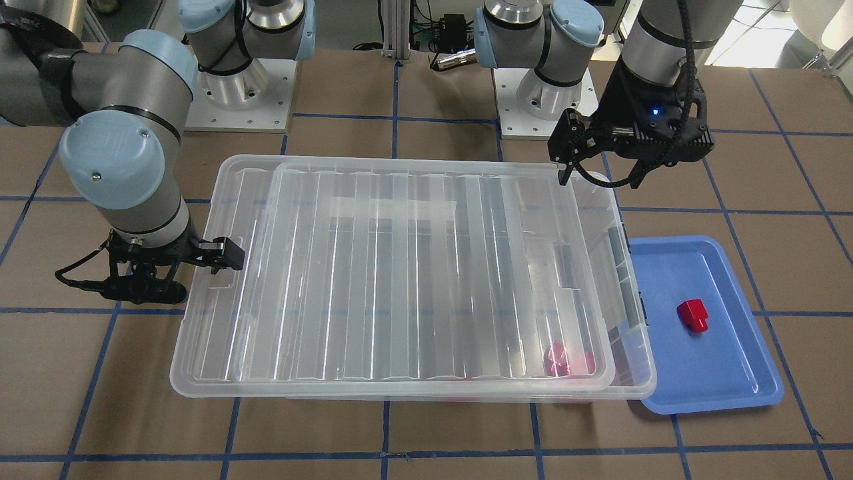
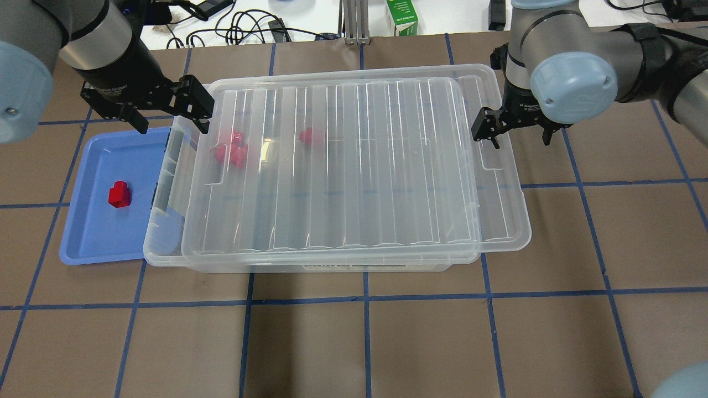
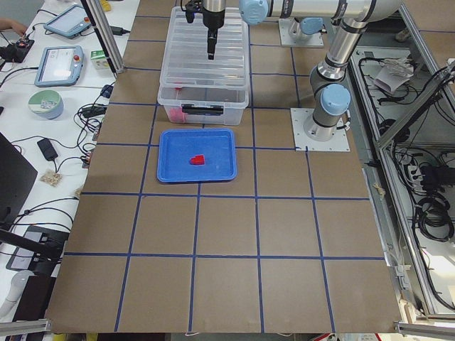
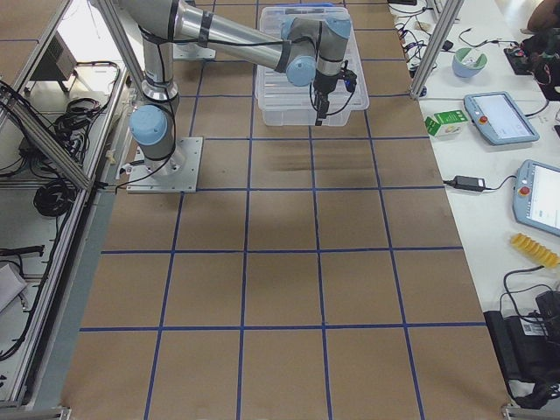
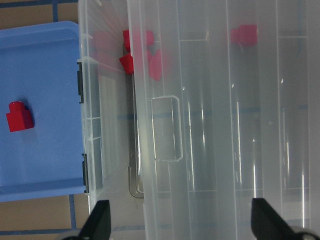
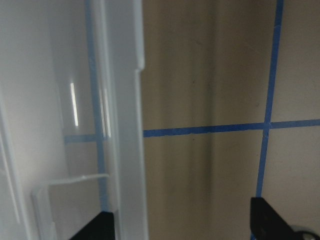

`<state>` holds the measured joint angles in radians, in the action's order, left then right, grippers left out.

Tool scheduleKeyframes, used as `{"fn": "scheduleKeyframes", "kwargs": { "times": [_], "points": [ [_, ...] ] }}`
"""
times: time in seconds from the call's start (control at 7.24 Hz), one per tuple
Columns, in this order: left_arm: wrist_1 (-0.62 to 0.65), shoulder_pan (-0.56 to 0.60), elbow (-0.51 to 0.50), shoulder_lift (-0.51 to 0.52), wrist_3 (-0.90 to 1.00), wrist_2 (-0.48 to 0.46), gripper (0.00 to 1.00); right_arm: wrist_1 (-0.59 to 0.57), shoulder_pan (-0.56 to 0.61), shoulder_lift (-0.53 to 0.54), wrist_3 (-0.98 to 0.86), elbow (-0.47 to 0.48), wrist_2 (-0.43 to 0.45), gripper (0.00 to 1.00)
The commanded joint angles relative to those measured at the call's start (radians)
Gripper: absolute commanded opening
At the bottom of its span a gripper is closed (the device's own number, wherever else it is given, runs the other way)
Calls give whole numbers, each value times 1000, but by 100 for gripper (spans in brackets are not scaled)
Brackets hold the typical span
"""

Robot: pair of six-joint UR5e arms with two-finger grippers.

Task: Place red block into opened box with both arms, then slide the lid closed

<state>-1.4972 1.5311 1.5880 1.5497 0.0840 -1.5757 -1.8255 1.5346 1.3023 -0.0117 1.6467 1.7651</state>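
One red block (image 2: 119,193) (image 1: 693,315) (image 5: 20,116) lies in the blue tray, clear of both grippers. Several more red blocks (image 2: 231,148) (image 5: 140,52) sit inside the clear box (image 2: 166,243) (image 1: 633,293). The ribbed lid (image 2: 359,166) (image 1: 400,280) rests on the box, shifted toward the right arm, leaving a strip uncovered at the tray end. My left gripper (image 2: 168,113) (image 1: 600,170) (image 5: 182,225) hangs open above that uncovered end. My right gripper (image 2: 514,132) (image 1: 166,267) (image 6: 182,227) is open at the lid's overhanging end, straddling its rim (image 6: 125,125).
The blue tray (image 2: 94,232) (image 1: 720,380) lies against the box's end on my left side. Both arm bases (image 1: 240,100) stand behind the box. Brown table with blue tape lines extends in front. Side benches carry tablets and cables.
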Motion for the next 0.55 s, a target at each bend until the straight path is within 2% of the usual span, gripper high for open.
{"fn": "scheduleKeyframes", "kwargs": {
  "times": [0.0,0.41],
  "points": [
    [0,0,-5,0,0,5,100,5,-31,0,-4,-5,23,100],
    [0,0,-6,-2,0,6,100,14,-74,11,-46,-7,23,100]
  ]
}}
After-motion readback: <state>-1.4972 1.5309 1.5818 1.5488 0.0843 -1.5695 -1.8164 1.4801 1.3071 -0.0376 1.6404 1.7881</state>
